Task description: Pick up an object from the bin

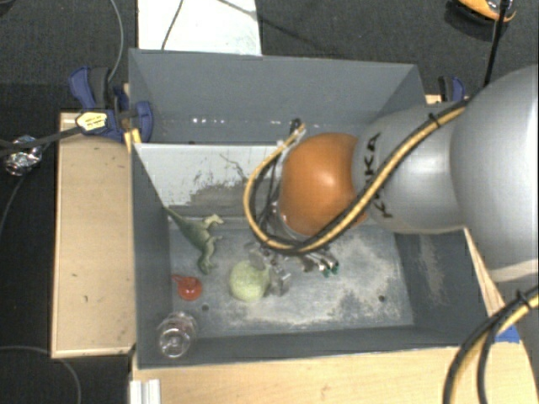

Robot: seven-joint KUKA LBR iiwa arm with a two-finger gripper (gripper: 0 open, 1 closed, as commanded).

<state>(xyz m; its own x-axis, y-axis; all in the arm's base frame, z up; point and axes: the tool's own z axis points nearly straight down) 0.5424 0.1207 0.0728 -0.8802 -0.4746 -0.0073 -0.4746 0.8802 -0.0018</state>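
Note:
My gripper [299, 272] hangs low over the middle of the bin floor, under the arm's orange cover. Its fingers stand apart and open, with nothing between them. A pale green ball [247, 283] lies just to the left, touching or nearly touching the left fingertip [274, 283]. Further left, a green toy dinosaur [201, 235] lies apart from the gripper.
A small red cap-like piece [188, 289] sits near the bin's left wall. A clear plastic bottle [175, 336] lies in the front left corner. The arm and its cables cover the bin's right and back parts.

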